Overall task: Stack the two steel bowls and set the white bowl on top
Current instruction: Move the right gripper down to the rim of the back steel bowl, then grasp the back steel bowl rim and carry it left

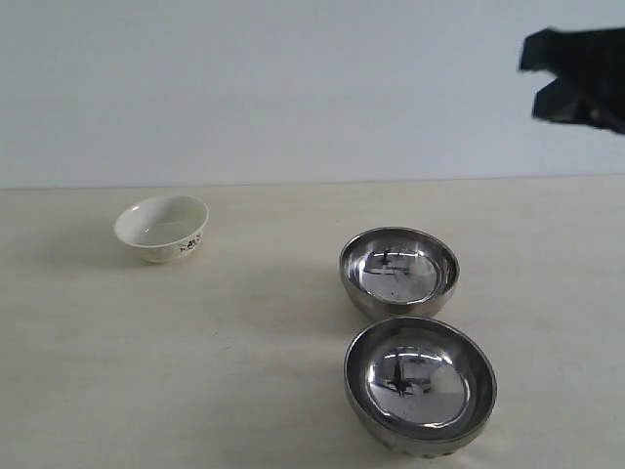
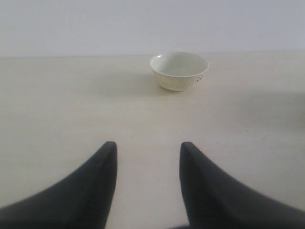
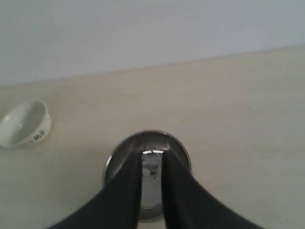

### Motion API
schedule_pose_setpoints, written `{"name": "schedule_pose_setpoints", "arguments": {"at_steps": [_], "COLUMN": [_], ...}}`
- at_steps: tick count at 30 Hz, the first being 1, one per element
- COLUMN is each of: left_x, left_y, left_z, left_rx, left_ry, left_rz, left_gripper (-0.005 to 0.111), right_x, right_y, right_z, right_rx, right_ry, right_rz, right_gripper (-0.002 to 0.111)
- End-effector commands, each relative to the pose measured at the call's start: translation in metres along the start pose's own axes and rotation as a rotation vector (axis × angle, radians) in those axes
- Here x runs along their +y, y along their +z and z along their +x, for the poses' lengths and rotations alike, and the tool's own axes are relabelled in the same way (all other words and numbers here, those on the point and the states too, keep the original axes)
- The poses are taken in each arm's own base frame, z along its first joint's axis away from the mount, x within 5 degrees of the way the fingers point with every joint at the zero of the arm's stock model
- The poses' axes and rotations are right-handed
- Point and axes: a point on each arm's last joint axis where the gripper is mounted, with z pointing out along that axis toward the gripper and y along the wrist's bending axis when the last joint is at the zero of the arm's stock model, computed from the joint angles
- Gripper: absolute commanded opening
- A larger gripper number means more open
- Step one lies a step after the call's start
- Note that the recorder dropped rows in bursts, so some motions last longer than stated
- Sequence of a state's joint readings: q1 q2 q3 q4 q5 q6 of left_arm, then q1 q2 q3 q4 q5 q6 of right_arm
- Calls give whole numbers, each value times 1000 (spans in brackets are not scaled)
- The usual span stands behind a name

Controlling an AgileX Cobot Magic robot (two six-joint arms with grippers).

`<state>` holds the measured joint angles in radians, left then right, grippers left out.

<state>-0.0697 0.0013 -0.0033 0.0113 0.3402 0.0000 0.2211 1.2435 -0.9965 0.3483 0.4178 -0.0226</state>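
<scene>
The white bowl (image 1: 162, 227) sits upright on the pale table (image 1: 244, 371), far and to the left, with its dark floral pattern showing on the outer wall. It stands well apart from the two steel bowls on the right. The far steel bowl (image 1: 398, 271) and the near steel bowl (image 1: 420, 381) stand upright, one just behind the other and not stacked; whether their rims touch cannot be told. The right gripper (image 1: 533, 80) hangs in the air at the far right, above the table and in front of the plain wall (image 1: 293, 88). In its wrist view its jaws are parted by a slim gap and hold nothing, with a steel bowl showing below them, though which of the two is unclear. The left gripper (image 2: 148, 144) is visible only in its own wrist view. Its jaws are partly open and empty above bare table, facing the white bowl, which lies farther off.
</scene>
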Motion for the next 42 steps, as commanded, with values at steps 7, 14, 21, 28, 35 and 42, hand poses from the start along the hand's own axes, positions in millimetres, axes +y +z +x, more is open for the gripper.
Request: {"name": "schedule_pose_setpoints", "arguments": {"at_steps": [7, 14, 21, 28, 35, 42], "left_x": [0, 0, 0, 0, 0, 0], "left_y": [0, 0, 0, 0, 0, 0], "left_z": [1, 1, 1, 1, 1, 1], "left_rx": [1, 1, 1, 1, 1, 1], "left_ry": [-7, -7, -7, -7, -7, -7], "left_rz": [-6, -6, -6, -6, -6, -6], "left_gripper": [41, 41, 41, 41, 41, 41], "right_x": [-25, -39, -50, -45, -35, -19], "right_y": [134, 178, 202, 215, 225, 192], "right_z": [19, 38, 60, 74, 85, 48], "right_rx": [348, 416, 468, 483, 479, 377], "right_ry": [-10, -5, -3, 2, -19, -37], "right_rz": [83, 112, 133, 125, 111, 70], "right_gripper": [50, 50, 50, 50, 3, 0]}}
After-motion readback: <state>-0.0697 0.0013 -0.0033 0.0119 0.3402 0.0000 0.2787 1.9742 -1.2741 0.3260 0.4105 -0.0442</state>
